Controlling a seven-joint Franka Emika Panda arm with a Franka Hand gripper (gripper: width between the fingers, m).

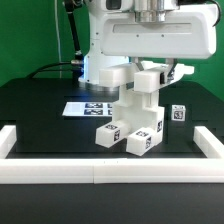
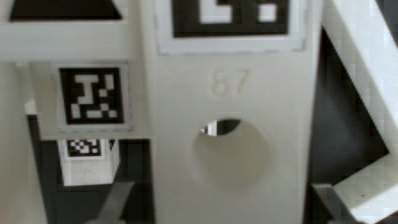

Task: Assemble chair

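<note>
Chair (image 1: 135, 118): half-built stack of white tagged blocks, standing upright mid-bench, with tags showing on the lowest blocks.
Gripper (image 1: 148, 70): down on the chair's top end, at 12 o'clock of the stack. The jaws are part-way in and clamped on the panel.
Panel (image 2: 228, 120): fills the wrist view, stamped 87, with a round through-hole under the number and a tag above it. The dark fingers (image 2: 116, 205) sit against both of its long edges.
Loose cube (image 1: 178, 113): tagged, at 3 o'clock of the chair in the exterior view, resting apart from it.
Marker board (image 1: 82, 108): flat on the bench, at 9 o'clock of the chair, just beside it.
Border rail (image 1: 100, 172): white, running along the 6 o'clock edge, with side arms at 3 and 9 o'clock.
Bench (image 1: 40, 125): black top, carrying the lot.
</note>
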